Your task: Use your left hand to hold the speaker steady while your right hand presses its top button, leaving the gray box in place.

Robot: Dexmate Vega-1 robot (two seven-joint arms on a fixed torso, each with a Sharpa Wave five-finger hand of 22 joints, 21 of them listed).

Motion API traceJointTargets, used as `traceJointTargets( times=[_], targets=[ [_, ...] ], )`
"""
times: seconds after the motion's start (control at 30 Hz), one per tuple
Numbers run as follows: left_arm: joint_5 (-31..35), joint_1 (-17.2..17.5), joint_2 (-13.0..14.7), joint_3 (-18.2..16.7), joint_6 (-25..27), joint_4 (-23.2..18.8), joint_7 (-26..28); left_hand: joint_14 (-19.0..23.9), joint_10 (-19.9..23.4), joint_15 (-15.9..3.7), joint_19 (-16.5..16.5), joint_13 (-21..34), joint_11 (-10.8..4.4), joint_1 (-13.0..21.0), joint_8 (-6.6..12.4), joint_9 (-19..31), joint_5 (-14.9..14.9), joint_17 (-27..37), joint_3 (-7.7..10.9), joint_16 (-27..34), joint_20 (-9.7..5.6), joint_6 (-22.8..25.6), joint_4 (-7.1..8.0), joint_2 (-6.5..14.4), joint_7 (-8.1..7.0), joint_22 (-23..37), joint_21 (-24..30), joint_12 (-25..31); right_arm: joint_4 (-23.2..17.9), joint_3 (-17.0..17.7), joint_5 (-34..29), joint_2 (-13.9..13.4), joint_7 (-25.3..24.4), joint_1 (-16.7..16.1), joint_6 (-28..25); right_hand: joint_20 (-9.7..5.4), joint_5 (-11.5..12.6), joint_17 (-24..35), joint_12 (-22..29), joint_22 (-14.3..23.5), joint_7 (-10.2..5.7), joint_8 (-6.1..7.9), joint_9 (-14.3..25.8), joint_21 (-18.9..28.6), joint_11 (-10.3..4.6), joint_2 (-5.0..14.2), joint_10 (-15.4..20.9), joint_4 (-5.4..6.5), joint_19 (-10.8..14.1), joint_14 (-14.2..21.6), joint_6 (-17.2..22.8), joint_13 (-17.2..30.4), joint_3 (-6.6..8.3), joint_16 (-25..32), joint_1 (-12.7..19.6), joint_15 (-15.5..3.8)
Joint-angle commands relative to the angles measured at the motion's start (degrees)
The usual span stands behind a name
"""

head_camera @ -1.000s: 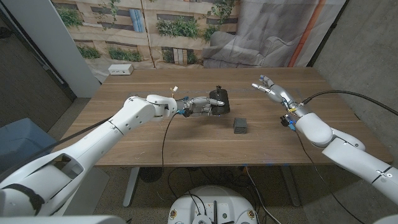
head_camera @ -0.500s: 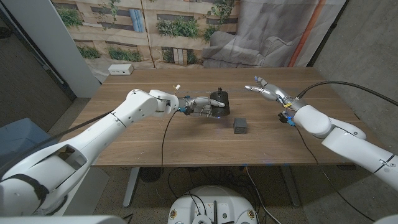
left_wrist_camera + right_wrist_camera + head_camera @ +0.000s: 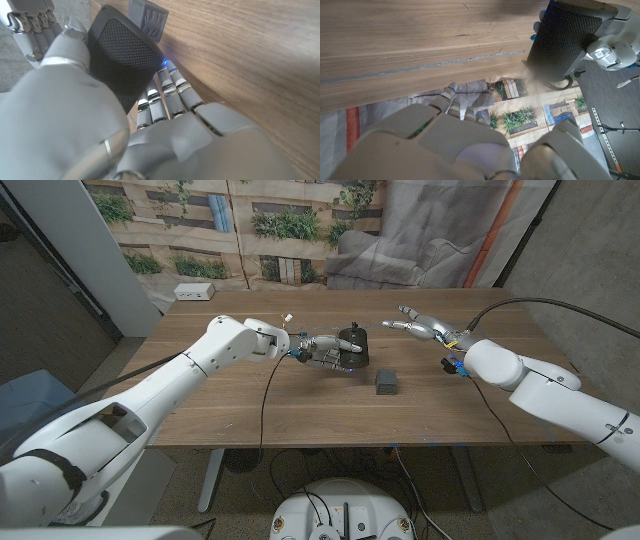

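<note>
A black mesh speaker (image 3: pixel 353 342) is held in the air above the middle of the wooden table (image 3: pixel 240 405). My left hand (image 3: pixel 326 352) holds it from its left side, with fingers (image 3: pixel 167 92) wrapped along the speaker (image 3: pixel 120 62). My right hand (image 3: pixel 414 326) hovers open to the right of the speaker and a little above the table, fingers spread and pointing toward it. The right wrist view shows the speaker (image 3: pixel 564 36) with my left hand (image 3: pixel 615 37) against it, beyond my right hand (image 3: pixel 465 145). The small gray box (image 3: pixel 386 382) sits just in front and right of the speaker, also as the gray box (image 3: pixel 148 17).
A white power strip (image 3: pixel 194 292) lies at the table's far left corner. A thin black cable (image 3: pixel 266 395) hangs from my left wrist across the tabletop. A printed backdrop and grey sheeting stand behind the table.
My right hand has moved left toward the speaker, closing part of the gap. My left hand has stayed on the speaker, and the speaker and gray box have not moved.
</note>
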Motion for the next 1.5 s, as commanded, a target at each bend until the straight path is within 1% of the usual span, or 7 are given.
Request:
traceJointTargets(
  times=[0.03,0.23,0.33,0.53,0.67,1.13,1.5],
  targets=[
    [0.31,-2.11,-0.89,1.35,0.55,2.56,-2.88,6.20,8.93,-13.33,0.56,0.18,-7.55,-3.53,0.02,0.33,0.24,0.09,3.05,-0.09,-5.36,12.54,2.23,14.72,-1.27,0.09,0.34,0.08,-2.86,-5.73,-4.26,0.55,3.48,5.97,-9.17,0.01,0.20,0.34,-0.15,0.16,0.49,0.02,0.12,-0.04,0.35,-0.64,-1.44,0.22,-0.71,-1.15,-8.84,0.30,-0.62,0.15,-1.37,0.47],
    [1.18,-3.03,-0.99,2.19,0.27,3.45,-4.55,6.39,9.23,-13.53,0.64,0.03,-7.87,-3.36,-0.17,0.36,0.33,0.13,3.53,-0.24,-5.34,12.77,1.79,14.87,-1.26,0.09,0.31,-0.02,-2.48,-7.71,-4.29,1.44,5.77,8.63,-11.62,0.21,0.59,0.36,-0.26,0.16,1.96,-0.06,0.15,-0.10,1.40,-0.46,-3.63,0.12,-2.09,-2.76,-11.59,0.34,-0.86,0.02,-1.45,1.16],
    [1.57,-3.29,-1.11,2.35,0.14,3.80,-4.87,6.47,9.32,-13.47,0.64,0.02,-7.73,-3.38,-0.23,0.37,0.34,0.15,3.61,-0.26,-5.35,12.85,1.70,14.83,-1.24,0.09,0.29,-0.03,-2.63,-8.75,-4.70,1.64,6.71,9.83,-12.86,0.28,0.71,0.37,-0.27,0.16,2.23,0.03,0.15,-0.20,1.47,-0.51,-4.33,0.08,-2.76,-3.24,-12.13,0.35,-0.98,0.01,-1.49,1.29],
    [1.80,-3.35,-1.17,2.30,1.09,3.61,-4.29,6.64,9.51,-13.32,0.70,0.01,-7.77,-3.58,-0.31,0.39,0.34,0.20,3.72,-0.31,-5.35,13.09,1.64,14.80,-1.10,0.09,0.28,-0.04,-2.86,-10.51,-5.15,1.98,8.39,11.62,-14.04,0.46,1.15,0.59,-0.36,0.18,3.08,-0.01,0.17,-0.10,2.82,-0.37,-7.18,0.27,-4.11,-4.77,-14.87,0.38,-1.43,0.12,-2.10,1.87],
    [1.58,-2.90,-1.14,2.01,1.42,3.11,-3.84,6.70,9.55,-13.30,0.74,0.02,-7.74,-3.68,-0.38,0.40,0.33,0.21,3.77,-0.35,-5.30,13.13,1.63,14.78,-1.07,0.10,0.28,-0.07,-3.27,-11.50,-5.83,2.15,8.84,12.37,-14.86,0.57,1.48,0.75,0.10,0.19,3.18,0.27,0.19,0.11,3.32,-0.15,-8.10,0.45,-4.67,-5.31,-16.28,0.39,-1.74,0.40,-2.58,2.02],
    [1.20,-2.21,-1.08,1.55,1.64,2.46,-2.87,6.92,9.85,-13.30,0.88,0.02,-7.70,-4.04,-0.53,0.43,0.33,0.29,4.07,-0.49,-5.28,13.64,1.58,14.86,-0.89,0.11,0.27,-0.11,-3.13,-16.24,-10.03,3.71,11.32,15.78,-16.39,0.88,1.78,0.85,0.11,0.19,3.18,0.27,0.20,0.11,3.47,-0.14,-9.20,0.48,-5.39,-6.38,-17.76,0.40,-2.06,0.35,-2.87,2.59],
    [1.45,-2.33,-1.53,1.85,0.92,3.30,-3.49,7.21,10.23,-13.27,0.97,0.04,-7.32,-4.47,-0.68,0.46,0.31,0.34,4.27,-0.57,-5.26,14.02,1.62,14.91,-0.90,0.11,0.25,-0.10,-2.58,-17.79,-12.18,4.86,12.03,16.56,-17.22,0.99,1.94,0.91,0.16,0.19,3.06,0.27,0.21,0.17,3.70,-0.26,-9.70,0.53,-5.58,-6.90,-18.51,0.41,-2.32,0.35,-3.12,2.81]
  ],
)
